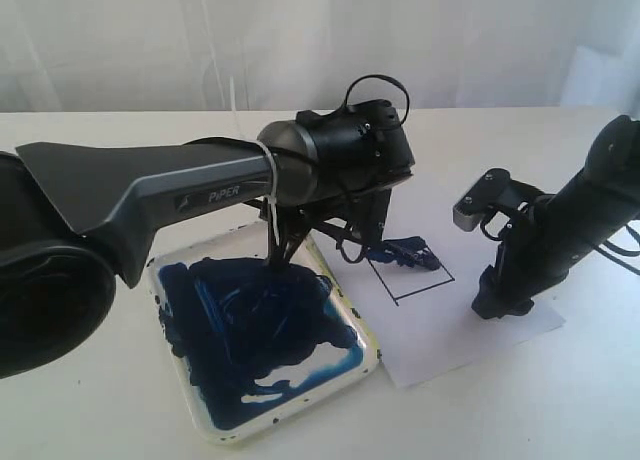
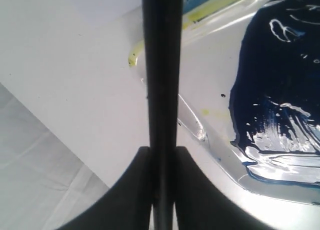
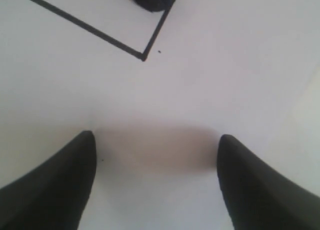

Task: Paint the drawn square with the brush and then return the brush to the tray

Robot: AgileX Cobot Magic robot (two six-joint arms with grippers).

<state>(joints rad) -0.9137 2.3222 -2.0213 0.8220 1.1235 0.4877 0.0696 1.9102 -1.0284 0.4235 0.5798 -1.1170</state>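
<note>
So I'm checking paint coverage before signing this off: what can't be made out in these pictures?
- Tip of the brush: in the left wrist view the handle runs off the top edge; in the exterior view it is lost in the blue paint in the tray.
- Paint cover of the drawn square: in the exterior view the left gripper overlaps one corner; the right wrist view cuts off all but one corner.
- Part of the far edge of the tray: in the exterior view, behind the left arm.

White bench (image 1: 520,420), white curtain (image 1: 150,40) hanging behind it (soft vertical folds), bright even light, slightly washed out.
</note>
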